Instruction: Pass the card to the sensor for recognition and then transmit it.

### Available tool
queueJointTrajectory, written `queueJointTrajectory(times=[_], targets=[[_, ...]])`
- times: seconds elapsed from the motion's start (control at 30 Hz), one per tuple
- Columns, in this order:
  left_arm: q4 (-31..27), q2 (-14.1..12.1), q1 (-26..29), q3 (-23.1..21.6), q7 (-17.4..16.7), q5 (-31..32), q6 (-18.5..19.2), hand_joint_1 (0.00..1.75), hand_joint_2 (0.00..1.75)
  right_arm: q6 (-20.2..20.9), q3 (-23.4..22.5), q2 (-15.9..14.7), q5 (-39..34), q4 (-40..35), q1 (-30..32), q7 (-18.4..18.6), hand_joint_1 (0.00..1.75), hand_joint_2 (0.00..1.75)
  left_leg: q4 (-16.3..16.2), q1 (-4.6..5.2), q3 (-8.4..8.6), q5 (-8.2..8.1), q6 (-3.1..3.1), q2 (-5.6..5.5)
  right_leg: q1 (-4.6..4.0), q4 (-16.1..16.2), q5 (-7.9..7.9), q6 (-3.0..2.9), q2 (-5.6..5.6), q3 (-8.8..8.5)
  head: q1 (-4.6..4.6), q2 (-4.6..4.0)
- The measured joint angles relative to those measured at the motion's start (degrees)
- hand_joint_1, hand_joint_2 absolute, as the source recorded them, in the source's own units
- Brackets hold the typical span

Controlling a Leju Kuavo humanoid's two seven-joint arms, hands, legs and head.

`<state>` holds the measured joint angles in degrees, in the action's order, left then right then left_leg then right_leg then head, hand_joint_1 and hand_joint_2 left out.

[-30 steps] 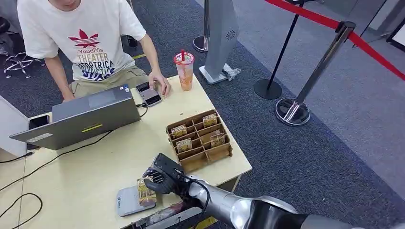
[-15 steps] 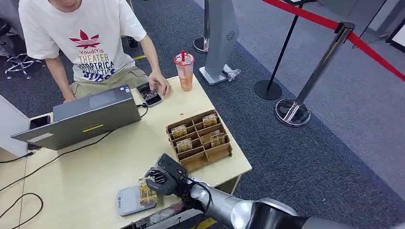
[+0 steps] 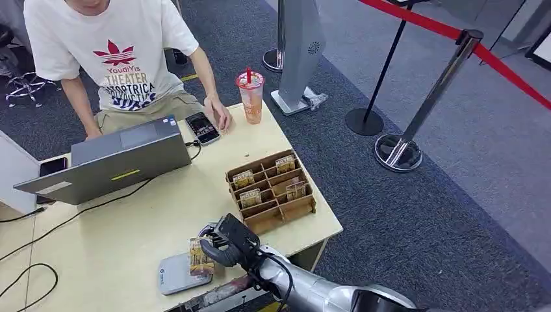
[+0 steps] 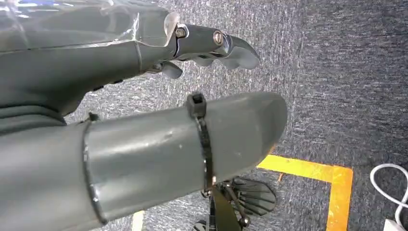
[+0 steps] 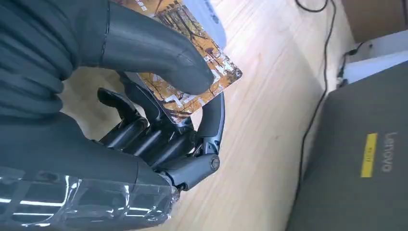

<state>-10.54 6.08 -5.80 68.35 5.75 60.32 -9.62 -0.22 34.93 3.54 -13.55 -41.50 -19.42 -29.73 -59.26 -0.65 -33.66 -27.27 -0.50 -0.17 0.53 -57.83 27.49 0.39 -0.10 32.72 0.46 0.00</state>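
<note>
My right hand pinches an orange picture card between thumb and fingers, holding it just over the flat grey sensor pad at the table's near edge. In the right wrist view the thick thumb presses on top of the card, with the dark fingers curled under it. My left hand hangs above grey carpet, its fingers stretched out and holding nothing.
A brown divided card box with more cards stands right of my hand. A laptop, a phone and a drink cup lie farther back. A seated person rests a hand on the table. Stanchions stand on the carpet.
My right hand has drawn back toward me a little with the card, which still hovers over the sensor pad. The person's hand has come off the phone.
</note>
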Motion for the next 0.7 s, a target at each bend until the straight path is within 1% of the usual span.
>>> queueJointTrajectory(times=[0.13,0.33,0.7], targets=[[0.0,-0.02,-0.01,0.0,0.0,-0.09,0.02,0.0,0.0,0.39,-0.33,-0.5,0.15,-3.33,1.02,0.5,1.75,1.75,0.0,0.0,-0.01,0.0,0.0,0.0,0.0,0.0,0.0,0.0,0.0,0.0,0.0,0.0],[0.0,-0.02,-0.01,0.09,0.02,-0.41,0.04,0.0,0.0,2.28,-1.64,-0.81,-0.2,-9.69,2.44,2.03,1.75,1.75,0.0,0.0,-0.01,0.0,0.0,0.0,0.0,0.0,0.0,0.0,0.0,0.0,0.0,0.0],[0.0,-0.04,-0.38,0.09,0.02,0.0,0.61,0.0,0.0,3.54,-6.52,-2.54,-2.05,-27.0,2.13,2.41,1.75,1.75,0.0,0.01,-0.02,0.0,0.0,0.0,0.01,0.0,-0.01,0.0,0.0,0.01,0.0,0.0]])
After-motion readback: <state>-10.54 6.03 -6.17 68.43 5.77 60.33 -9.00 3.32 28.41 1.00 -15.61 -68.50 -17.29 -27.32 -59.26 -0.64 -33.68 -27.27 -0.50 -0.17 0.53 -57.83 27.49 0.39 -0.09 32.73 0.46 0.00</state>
